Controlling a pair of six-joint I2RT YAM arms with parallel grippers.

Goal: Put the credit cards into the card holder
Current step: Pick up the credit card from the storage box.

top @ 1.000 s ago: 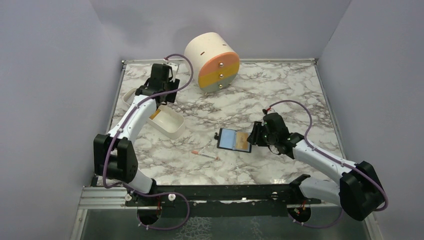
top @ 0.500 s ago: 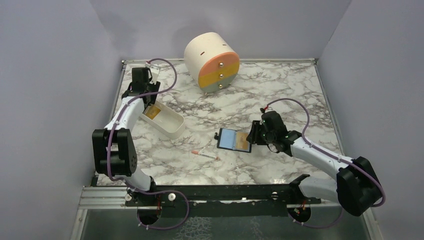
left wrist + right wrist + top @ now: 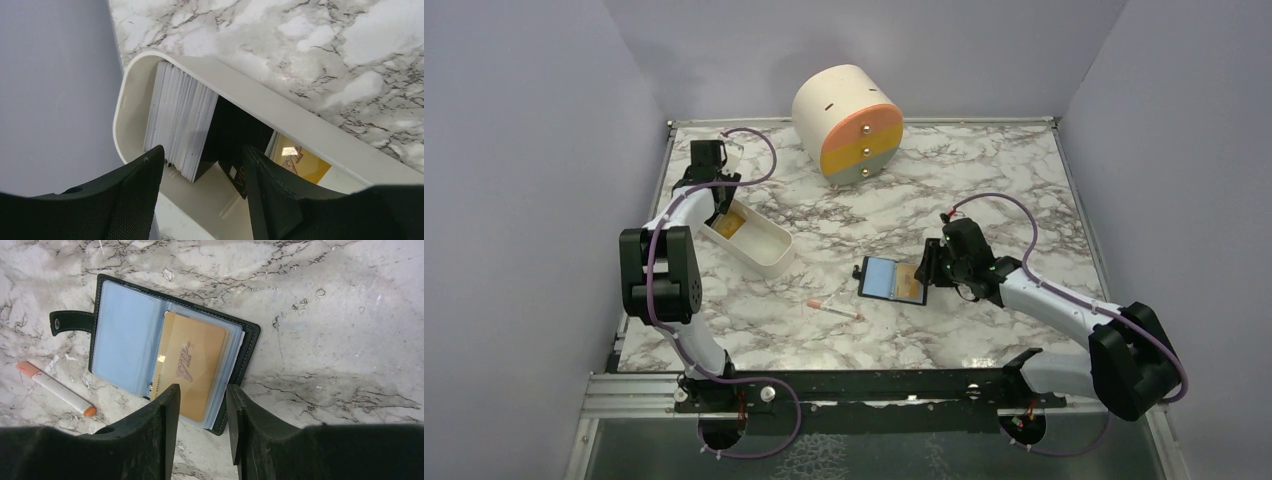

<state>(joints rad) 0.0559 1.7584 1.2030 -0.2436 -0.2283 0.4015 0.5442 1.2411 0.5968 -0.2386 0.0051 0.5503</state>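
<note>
1. Two arms: left gripper (image 3: pixel 722 213) over the white tray (image 3: pixel 769 262) upper left; right gripper (image 3: pixel 927 272) beside the open card holder (image 3: pixel 879 278), centre.
2. Your left fingers (image 3: pixel 130 200) are apart, empty; close on one upright card (image 3: pixel 180 120).
3. Your right fingers (image 3: pixel 150 440) are apart, empty, over the card holder's right edge; push the gold card (image 3: pixel 192 365) in straight.

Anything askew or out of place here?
The gold card lies straight on the right half of the open card holder, apparently not fully tucked in. A stick lies loose on the table beside it. Nothing spilled or damaged.

The gold card (image 3: pixel 192 365) in the card holder (image 3: pixel 125 335) reads "VIP".
</note>
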